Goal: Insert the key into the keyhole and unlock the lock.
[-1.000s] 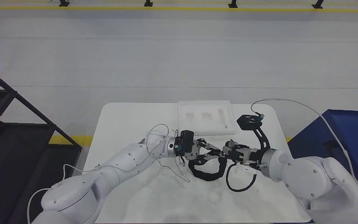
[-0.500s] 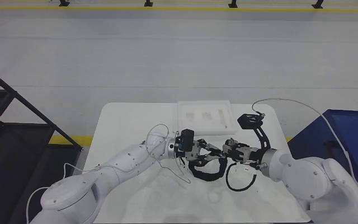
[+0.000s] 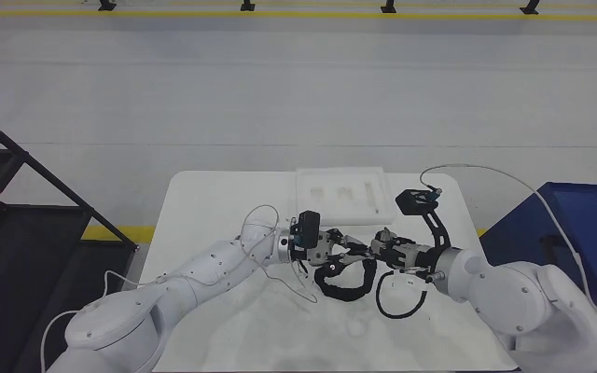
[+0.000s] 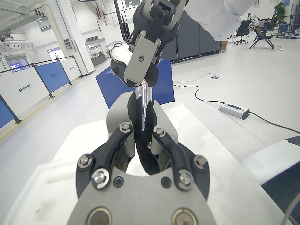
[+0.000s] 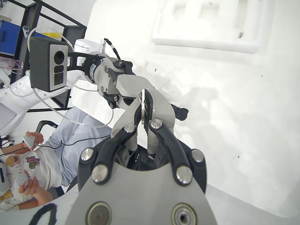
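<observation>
My left gripper [image 3: 328, 250] is shut on the black lock body [image 4: 143, 141], held above the middle of the table. The lock's black cable loop [image 3: 340, 283] hangs down beneath the two grippers. The lock's silver metal cylinder shows between the left fingers [image 4: 118, 108]. My right gripper [image 3: 378, 244] faces the left one and is shut on the key's flat black-and-silver head [image 5: 143, 105]. In the right wrist view the left gripper [image 5: 131, 87] sits just beyond the key, with the lock's tail [image 5: 180, 113] poking out sideways.
A white foam tray [image 3: 340, 194] with several recesses lies at the table's far edge. A black wire loop [image 3: 401, 303] hangs from the right arm. A blue bin [image 3: 560, 224] stands off the table's right side, and a black rack [image 3: 37, 233] off its left.
The left wrist has hardly moved and the cable loop has shifted a little. Both grippers keep their hold on lock and key.
</observation>
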`<state>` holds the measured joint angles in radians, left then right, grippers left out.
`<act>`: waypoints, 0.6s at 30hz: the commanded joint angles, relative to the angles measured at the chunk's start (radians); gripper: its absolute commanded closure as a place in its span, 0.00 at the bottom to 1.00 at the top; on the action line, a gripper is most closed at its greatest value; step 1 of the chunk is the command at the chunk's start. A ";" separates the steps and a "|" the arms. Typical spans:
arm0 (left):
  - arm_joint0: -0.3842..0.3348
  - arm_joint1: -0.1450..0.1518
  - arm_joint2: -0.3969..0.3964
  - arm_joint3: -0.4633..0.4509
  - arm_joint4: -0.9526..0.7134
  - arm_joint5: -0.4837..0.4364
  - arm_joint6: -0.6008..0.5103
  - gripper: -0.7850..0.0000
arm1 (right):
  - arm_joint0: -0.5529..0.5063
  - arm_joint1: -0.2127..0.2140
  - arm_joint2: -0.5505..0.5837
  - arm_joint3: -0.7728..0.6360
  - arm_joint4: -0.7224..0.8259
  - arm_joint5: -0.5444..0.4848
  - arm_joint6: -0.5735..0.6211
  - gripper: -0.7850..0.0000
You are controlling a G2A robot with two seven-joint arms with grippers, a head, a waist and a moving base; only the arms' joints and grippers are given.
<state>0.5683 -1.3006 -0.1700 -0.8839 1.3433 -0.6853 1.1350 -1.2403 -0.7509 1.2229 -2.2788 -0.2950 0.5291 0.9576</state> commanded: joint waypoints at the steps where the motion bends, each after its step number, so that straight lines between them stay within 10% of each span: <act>1: 0.000 0.002 0.000 -0.001 -0.004 0.000 0.000 1.00 | 0.000 -0.001 0.000 0.000 -0.001 -0.002 0.002 1.00; 18: 0.008 0.036 -0.006 0.066 0.019 -0.042 -0.042 1.00 | 0.001 -0.011 -0.002 0.115 0.021 -0.052 0.014 1.00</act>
<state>0.5746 -1.2692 -0.1752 -0.8148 1.3647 -0.7226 1.0976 -1.2427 -0.7601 1.2299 -2.1791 -0.2755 0.4843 0.9747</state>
